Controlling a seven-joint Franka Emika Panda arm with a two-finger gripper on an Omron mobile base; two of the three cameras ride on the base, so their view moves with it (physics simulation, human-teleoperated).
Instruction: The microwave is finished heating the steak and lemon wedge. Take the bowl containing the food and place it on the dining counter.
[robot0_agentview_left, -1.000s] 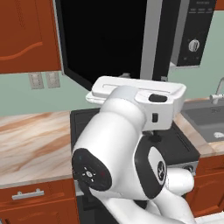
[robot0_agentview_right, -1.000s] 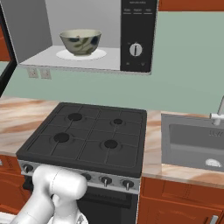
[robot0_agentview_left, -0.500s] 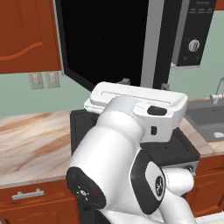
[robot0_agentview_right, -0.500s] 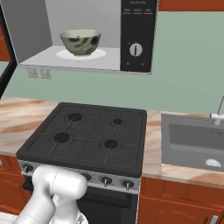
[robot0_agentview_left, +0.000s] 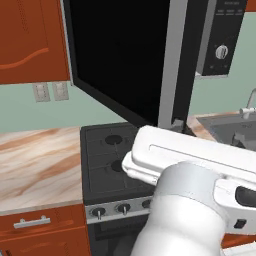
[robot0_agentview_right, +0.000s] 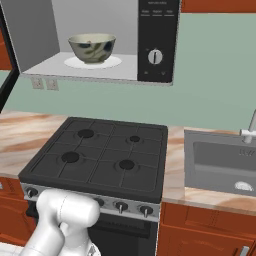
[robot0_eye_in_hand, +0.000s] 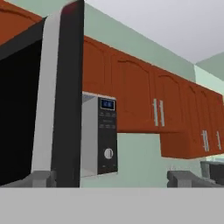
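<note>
The microwave (robot0_agentview_right: 95, 42) hangs on the pale green wall above a black four-burner gas stove (robot0_agentview_right: 100, 157), with its black glass door (robot0_agentview_left: 120, 57) swung wide open to the left. Inside the grey cavity, the bowl (robot0_agentview_right: 92, 48) stands upright on the flat white turntable (robot0_agentview_right: 112, 62), near the middle of the cavity. It is round, deep and glossy, beige-grey with dark leaf-like marks on its side; its contents cannot be made out from here. To the right of the cavity is the black control panel with a white knob (robot0_agentview_right: 155, 56).

In the left base view the open door stands between the camera and the cavity, and the arm's white body rises in the foreground across the stove's right half. In the hand view the door's edge and grey frame fill the left side, with the control panel just beyond and reddish-brown upper cabinets (robot0_eye_in_hand: 144, 105) running off to the right.

The gripper (robot0_eye_in_hand: 111, 178) has its fingers spread fully apart, one tip (robot0_eye_in_hand: 39, 178) at the lower left and the other at the lower right, with nothing between them.

Cream marble countertop (robot0_agentview_left: 37, 162) with brown-orange veins flanks the stove on both sides. A steel sink (robot0_agentview_right: 220, 162) with a faucet lies to the right. The space in front of the open cavity, above the burners, is unobstructed.
</note>
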